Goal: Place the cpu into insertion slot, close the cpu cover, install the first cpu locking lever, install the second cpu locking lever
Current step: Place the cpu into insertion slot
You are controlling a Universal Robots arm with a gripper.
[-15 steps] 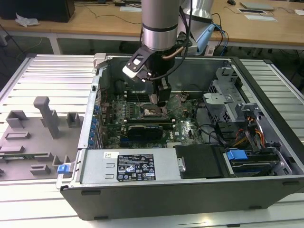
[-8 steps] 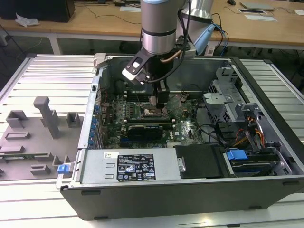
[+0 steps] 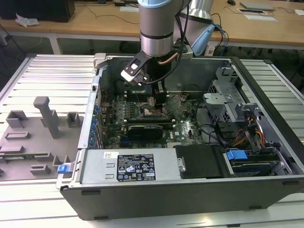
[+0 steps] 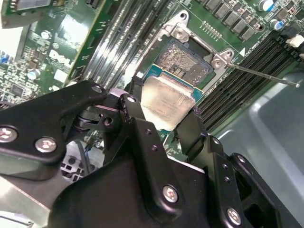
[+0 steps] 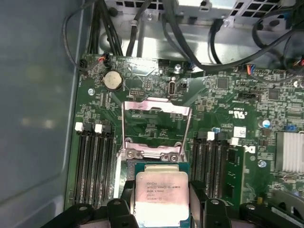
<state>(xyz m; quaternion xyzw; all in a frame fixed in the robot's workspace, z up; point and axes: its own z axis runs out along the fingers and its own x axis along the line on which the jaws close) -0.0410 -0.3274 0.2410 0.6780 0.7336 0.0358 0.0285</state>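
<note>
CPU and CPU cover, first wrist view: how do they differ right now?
The cpu is a solid plate with a dull silver top; the cpu cover is a thin frame whose window shows the board behind. The cpu sits clamped in the claw, while the cpu cover stands swung open, untouched. The cpu looks smaller than the cpu cover. Both are squarish silvery metal.

We've got an open computer case [image 3: 156,199] on a ribbed metal table [image 3: 42,71], with grey fixture blocks [image 3: 47,116] toward the table's edge on the exterior view's left. Inside: motherboard [image 3: 183,126], grey power-supply box [image 3: 95,164] along the case's near wall, drive cage [image 3: 223,102] at the exterior view's right. Coin cell [image 5: 112,80] near the board's edge.
</note>
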